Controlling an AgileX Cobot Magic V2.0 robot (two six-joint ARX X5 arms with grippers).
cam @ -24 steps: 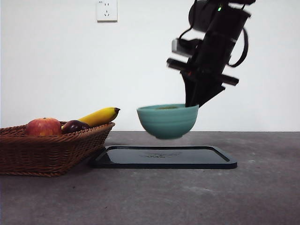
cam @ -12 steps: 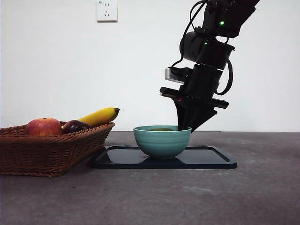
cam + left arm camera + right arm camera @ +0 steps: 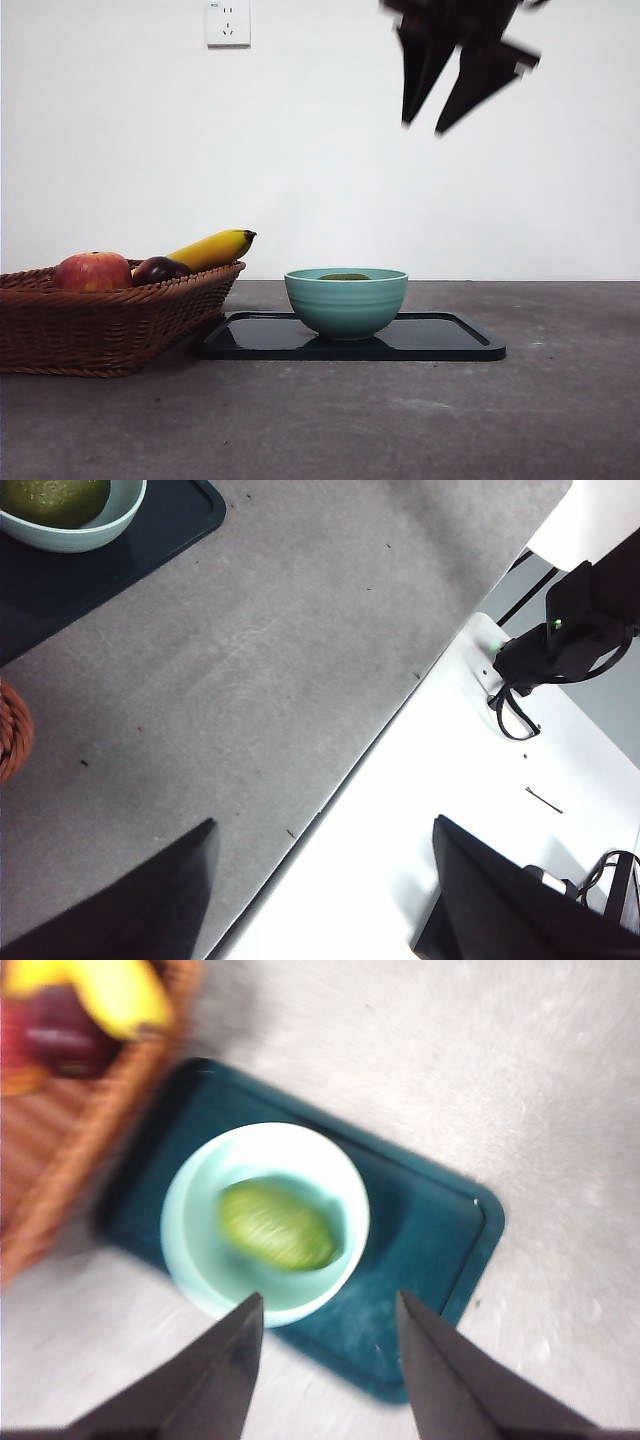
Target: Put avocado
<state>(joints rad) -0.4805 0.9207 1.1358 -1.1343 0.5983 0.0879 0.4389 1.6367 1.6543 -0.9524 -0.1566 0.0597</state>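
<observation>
The green avocado [image 3: 277, 1224] lies inside a teal bowl [image 3: 346, 301], with only its top [image 3: 345, 276] peeking over the rim in the front view. The bowl [image 3: 264, 1222] stands on a dark tray [image 3: 440, 338]. My right gripper [image 3: 452, 80] hangs high above the bowl, open and holding nothing; its wrist view looks straight down on bowl and tray [image 3: 430, 1260]. My left gripper [image 3: 320, 890] is open off to the side over the table's edge, with the bowl [image 3: 70, 525] and avocado [image 3: 55, 498] far from it.
A wicker basket [image 3: 110, 320] at the left of the tray holds a red apple [image 3: 92, 271], a dark plum [image 3: 160, 269] and a banana [image 3: 213, 248]. A wall socket [image 3: 228, 22] is on the back wall. Grey table stretches to the right of the tray.
The bowl with the avocado came down onto the tray. The right gripper let go of its rim and rose up high above it.
</observation>
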